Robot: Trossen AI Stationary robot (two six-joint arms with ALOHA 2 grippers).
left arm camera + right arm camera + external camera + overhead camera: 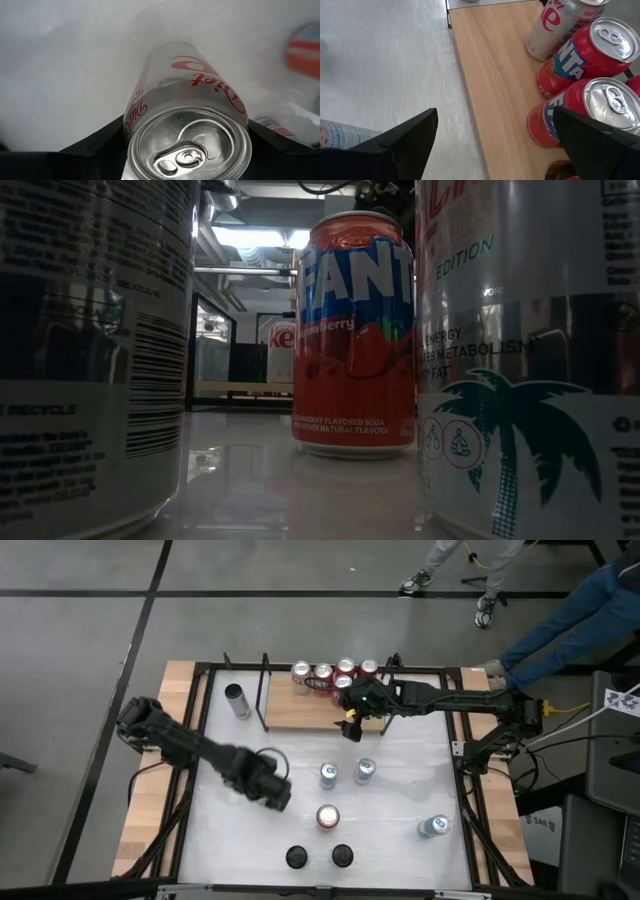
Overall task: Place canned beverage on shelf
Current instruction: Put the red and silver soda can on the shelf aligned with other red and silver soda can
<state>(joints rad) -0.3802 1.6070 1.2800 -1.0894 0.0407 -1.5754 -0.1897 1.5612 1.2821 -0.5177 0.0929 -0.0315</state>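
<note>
Near the table's front-left, the left gripper (272, 792) clasps an upright silver Diet Coke can (187, 125), its long axis vertical and pull-tab up. Farther back, the right gripper (352, 727) hangs spread and empty over the light-wood shelf (300, 710), beside a cluster of upright red and silver cans (335, 675).

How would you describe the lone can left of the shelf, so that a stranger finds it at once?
On the white tabletop, find the small wooden shelf at the far edge. Just past its left end stands one slim grey can. It is alone and off the shelf, whereas the red and silver cans crowd on it.
</note>
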